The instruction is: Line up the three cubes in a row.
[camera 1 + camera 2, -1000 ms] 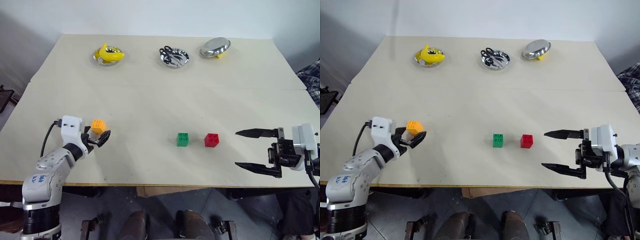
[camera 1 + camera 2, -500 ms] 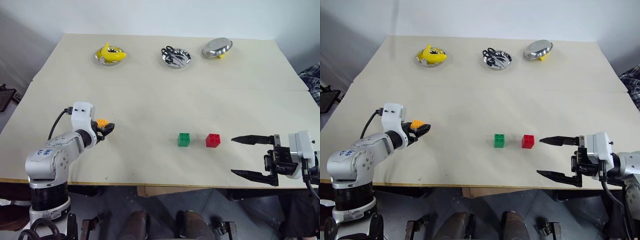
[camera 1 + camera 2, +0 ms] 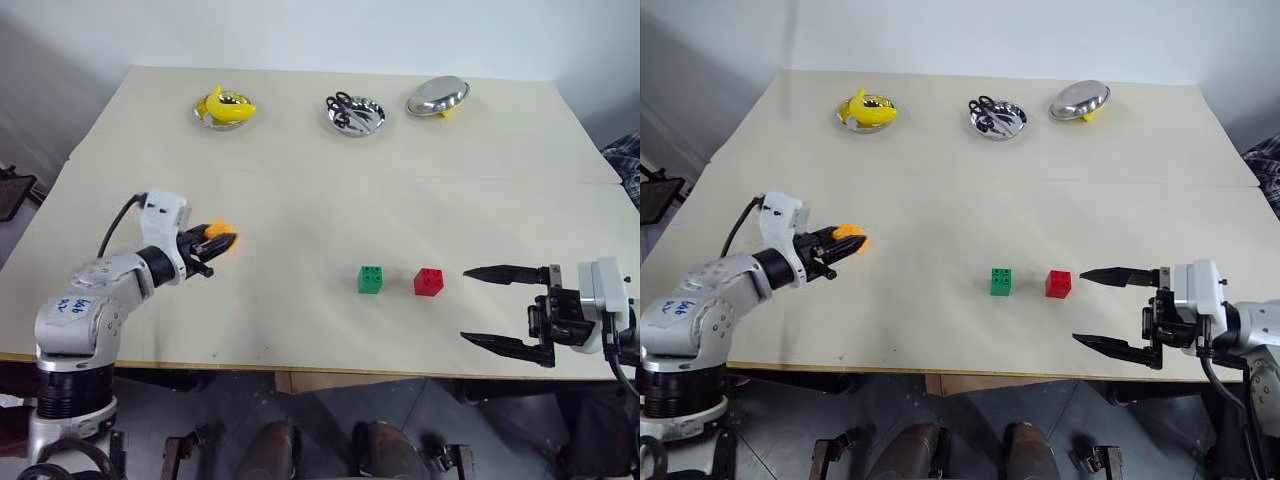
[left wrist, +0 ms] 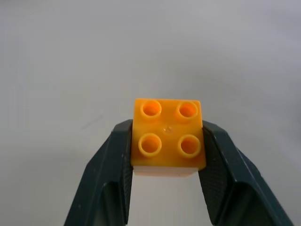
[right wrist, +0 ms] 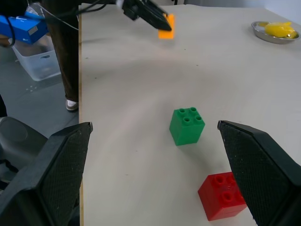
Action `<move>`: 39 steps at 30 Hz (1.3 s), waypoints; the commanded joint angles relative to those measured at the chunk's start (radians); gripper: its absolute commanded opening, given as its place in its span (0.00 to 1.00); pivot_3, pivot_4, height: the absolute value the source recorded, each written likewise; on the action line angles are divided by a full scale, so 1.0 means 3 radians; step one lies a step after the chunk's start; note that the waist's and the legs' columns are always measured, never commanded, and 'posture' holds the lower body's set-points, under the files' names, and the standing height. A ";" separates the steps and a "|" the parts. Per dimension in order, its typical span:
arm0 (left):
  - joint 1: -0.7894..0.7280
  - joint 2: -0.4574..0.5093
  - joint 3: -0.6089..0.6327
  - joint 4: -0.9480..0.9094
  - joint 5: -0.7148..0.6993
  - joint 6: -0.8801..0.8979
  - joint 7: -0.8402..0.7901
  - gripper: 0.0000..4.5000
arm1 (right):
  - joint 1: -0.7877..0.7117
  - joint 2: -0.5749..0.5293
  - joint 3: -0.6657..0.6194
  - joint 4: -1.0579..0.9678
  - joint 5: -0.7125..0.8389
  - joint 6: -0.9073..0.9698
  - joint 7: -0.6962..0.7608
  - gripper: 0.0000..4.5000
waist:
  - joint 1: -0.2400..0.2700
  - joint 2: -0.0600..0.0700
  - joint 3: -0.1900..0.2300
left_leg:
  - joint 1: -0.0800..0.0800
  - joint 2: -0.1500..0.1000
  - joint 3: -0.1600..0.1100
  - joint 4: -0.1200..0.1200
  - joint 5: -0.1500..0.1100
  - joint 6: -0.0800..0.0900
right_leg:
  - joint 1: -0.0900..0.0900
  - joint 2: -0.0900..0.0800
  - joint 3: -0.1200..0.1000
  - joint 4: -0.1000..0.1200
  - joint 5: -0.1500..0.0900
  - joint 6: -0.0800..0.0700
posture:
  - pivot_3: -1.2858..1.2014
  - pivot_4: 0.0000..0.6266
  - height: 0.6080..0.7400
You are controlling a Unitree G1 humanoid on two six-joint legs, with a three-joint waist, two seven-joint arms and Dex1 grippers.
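A pale table [image 3: 300, 190] stands before a grey wall. The left gripper [image 3: 218, 243] pinches the orange cube [image 4: 168, 136], well left of the green cube [image 3: 370, 279]; the red cube [image 3: 429, 282] sits just right of it. The right gripper [image 3: 497, 308] is spread wide, empty.

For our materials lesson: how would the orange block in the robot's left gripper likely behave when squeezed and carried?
The orange block looks like rigid plastic, so probably stiff. Flat sides sit flush between the left gripper fingers, so it seems unlikely to roll. Smooth plastic might slip.

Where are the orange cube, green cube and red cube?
orange cube [image 4: 168, 133], left wrist view, studded top face.
green cube [image 3: 370, 279], left eye view, top face.
red cube [image 3: 429, 281], left eye view, top face.
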 commanded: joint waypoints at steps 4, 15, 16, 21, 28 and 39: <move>-0.0640 0.0171 -0.1071 0.0423 0.0253 -0.0870 -0.1442 0.34 | 0.0160 -0.0162 -0.0437 0.0035 0.0010 0.0002 0.0005 1.00 | 0.0029 0.0012 0.0004 | -0.0001 -0.0004 -0.0001 0.0001 0.0001 0.0002 | 0.0004 -0.0003 -0.0001 -0.0005 0.0000 0.0000 | 0.52 0.24 1.00; -0.1365 -0.0414 -0.1801 0.1727 0.1118 -0.1631 -0.1539 0.34 | 0.0520 -0.0072 -0.0666 -0.0319 0.0106 0.0126 -0.0172 1.00 | -0.0013 0.0012 0.0004 | -0.0006 0.0001 0.0004 -0.0002 0.0002 0.0005 | -0.0001 0.0008 -0.0002 0.0009 0.0001 0.0003 | 0.52 0.24 1.00; -0.1389 -0.0433 -0.1799 0.1784 0.1139 -0.1662 -0.1560 0.34 | 0.0547 -0.0065 -0.0676 -0.0322 0.0102 0.0126 -0.0173 1.00 | -0.0006 0.0012 0.0004 | -0.0006 0.0001 0.0004 -0.0001 0.0002 0.0005 | -0.0001 0.0008 -0.0002 0.0010 0.0001 0.0002 | 0.52 0.24 1.00; -0.1399 -0.0361 -0.1829 0.1859 0.1202 -0.1674 -0.1818 0.34 | 0.0656 -0.0047 -0.0707 -0.0367 0.0119 0.0144 -0.0189 1.00 | 0.0005 0.0012 0.0004 | -0.0007 -0.0001 0.0002 0.0001 0.0003 0.0006 | 0.0000 0.0005 -0.0001 0.0009 0.0002 0.0004 | 0.52 0.24 1.00; -0.1420 -0.0396 -0.1766 0.2052 0.1289 -0.1820 -0.1787 0.34 | 0.0707 -0.0028 -0.0683 -0.0395 0.0123 0.0136 -0.0212 1.00 | 0.0002 0.0012 0.0004 | -0.0005 -0.0001 0.0002 0.0002 0.0003 0.0006 | 0.0001 0.0005 -0.0001 0.0009 0.0002 0.0005 | 0.52 0.24 1.00; -0.1290 -0.0329 -0.1377 0.1887 0.1056 -0.1784 -0.1773 0.99 | 0.0639 0.0021 -0.0521 -0.0382 0.0121 0.0119 -0.0232 1.00 | 0.0001 0.0012 0.0004 | -0.0006 -0.0001 0.0000 0.0003 0.0004 0.0007 | 0.0002 0.0005 -0.0002 0.0009 0.0003 0.0006 | 0.52 0.24 1.00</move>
